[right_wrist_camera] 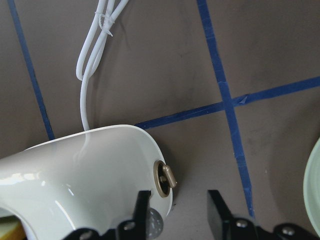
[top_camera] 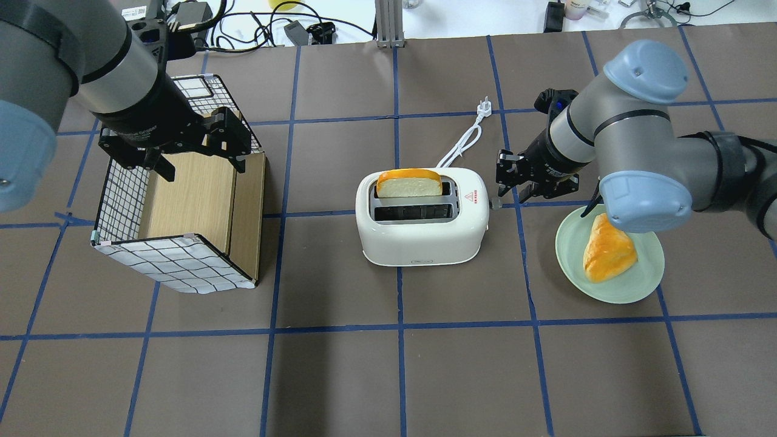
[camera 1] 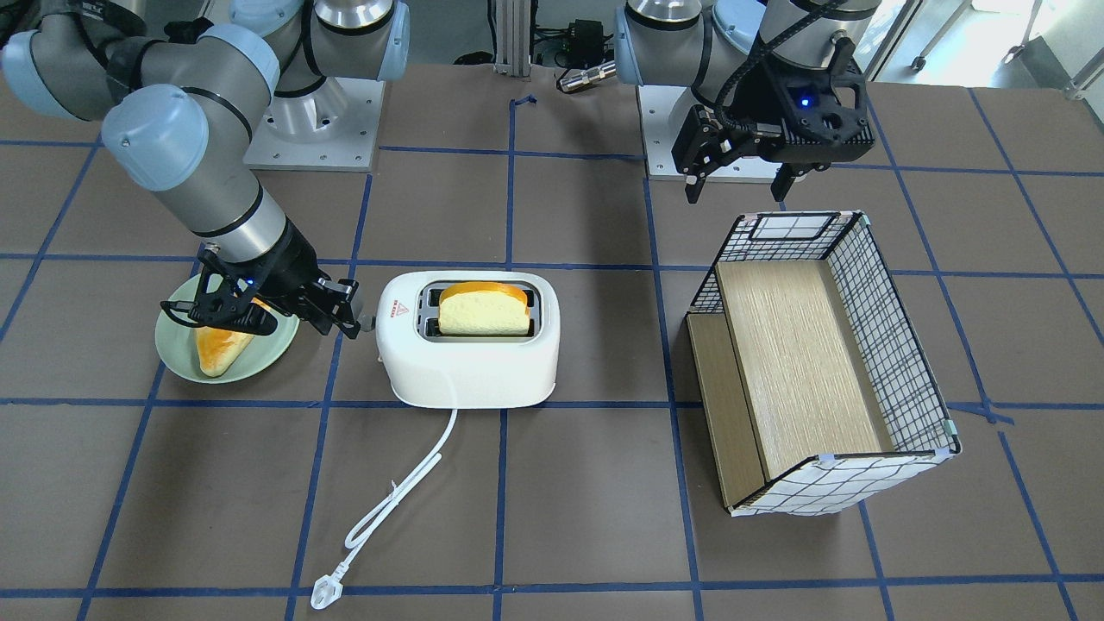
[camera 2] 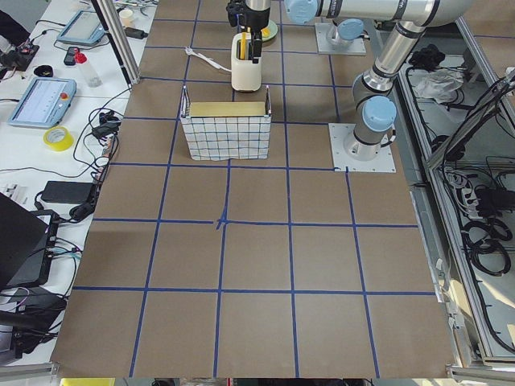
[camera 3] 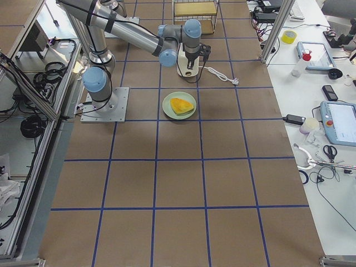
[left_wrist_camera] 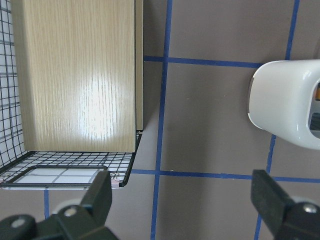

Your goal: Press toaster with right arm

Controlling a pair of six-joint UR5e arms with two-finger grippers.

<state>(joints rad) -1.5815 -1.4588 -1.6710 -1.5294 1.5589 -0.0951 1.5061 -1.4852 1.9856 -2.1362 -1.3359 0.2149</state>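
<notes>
The white toaster stands mid-table with a bread slice in one slot; it also shows in the overhead view. Its small grey side knob faces my right arm. My right gripper is level with that end of the toaster, its fingers a narrow gap apart and holding nothing. In the right wrist view the gripper sits just below the side knob, close to the toaster wall. My left gripper is open and empty above the basket.
A wire basket with a wood floor stands on the left arm's side. A green plate with a bread wedge lies under my right forearm. The toaster's white cord and plug trail away across the table.
</notes>
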